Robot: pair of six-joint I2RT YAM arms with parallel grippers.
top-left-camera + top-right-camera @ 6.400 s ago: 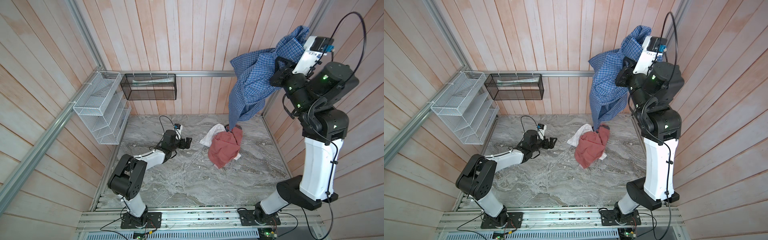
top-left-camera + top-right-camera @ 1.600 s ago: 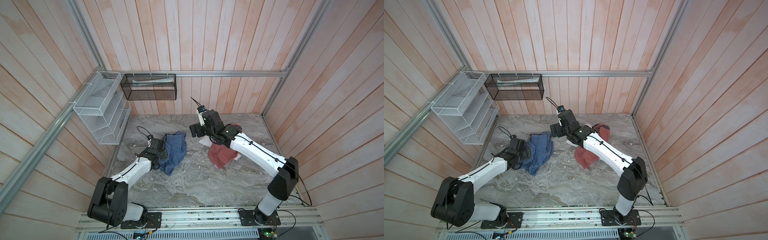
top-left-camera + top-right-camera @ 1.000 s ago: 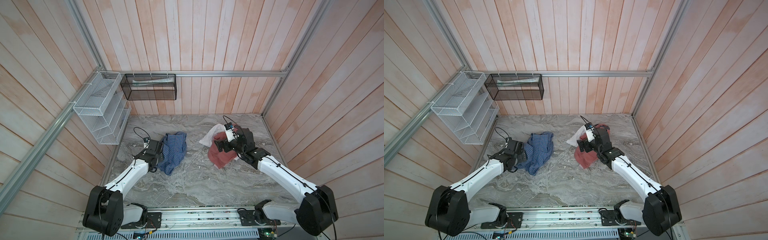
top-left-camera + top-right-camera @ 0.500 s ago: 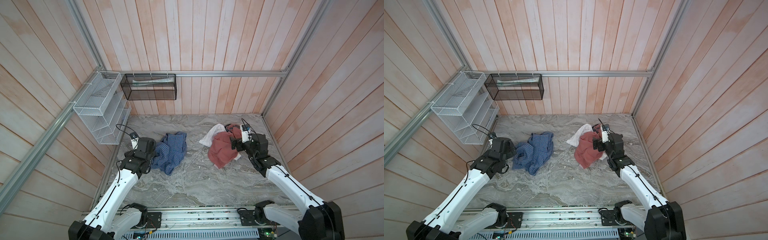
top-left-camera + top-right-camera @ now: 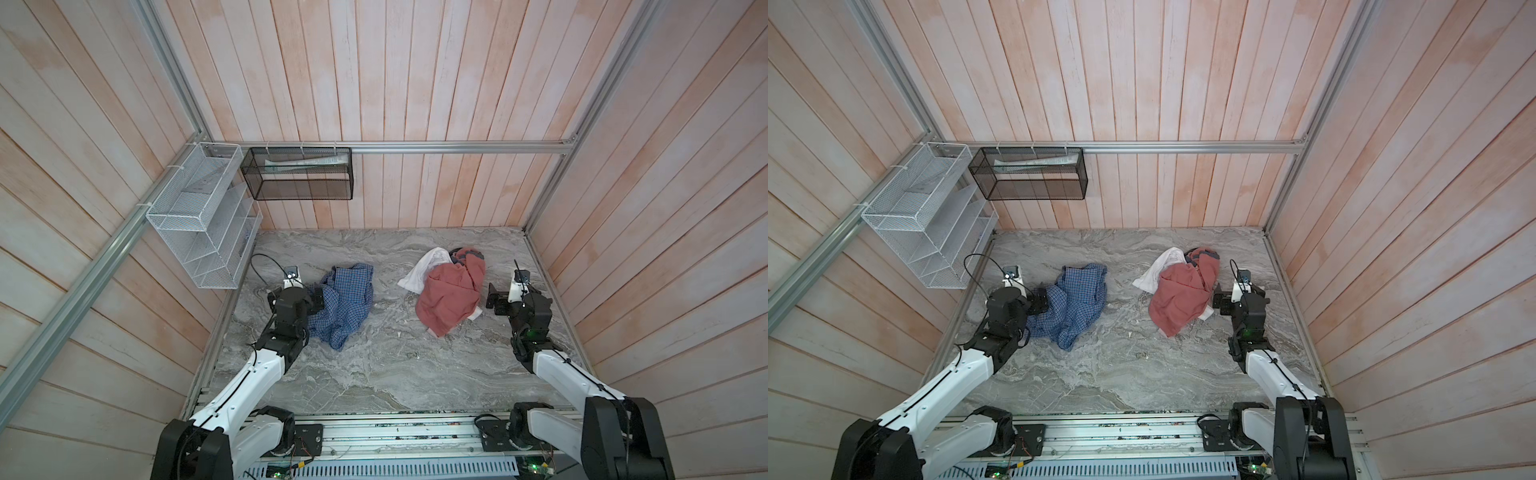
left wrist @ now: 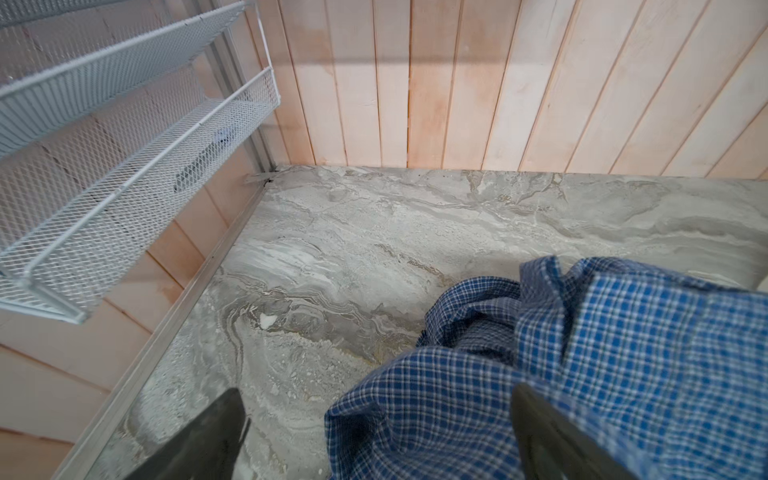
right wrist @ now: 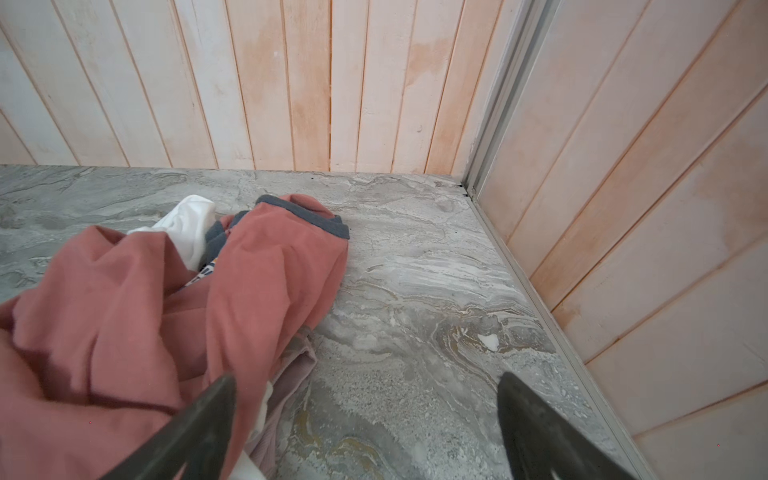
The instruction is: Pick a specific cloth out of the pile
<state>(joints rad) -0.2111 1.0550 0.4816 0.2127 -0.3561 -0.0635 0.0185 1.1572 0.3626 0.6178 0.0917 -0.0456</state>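
Observation:
The cloth [image 5: 347,297] [image 5: 1077,301], a blue-and-white checked shirt, lies crumpled on the left of the marble table, apart from the pile. The pile [image 5: 451,297] [image 5: 1183,297] is now a salmon-pink garment over a white cloth [image 5: 424,270] on the right. My left gripper [image 5: 315,297] [image 6: 376,395] stands open at the shirt's left edge, with checked fabric [image 6: 602,353] lying loose under its jaws. Just right of the pile, my right gripper [image 5: 492,297] [image 7: 365,380] is open over bare marble, one finger next to the pink garment [image 7: 124,311].
A white mesh rack [image 5: 199,216] hangs on the left wall and a black mesh basket [image 5: 299,178] on the back wall. Wooden walls close in the marble table [image 5: 395,365] on three sides. A metal rail [image 5: 395,432] runs along the front.
Both arms have drawn back: the left gripper to the shirt's left edge, the right gripper from over the pile to its right side. The shirt lies where it was dropped.

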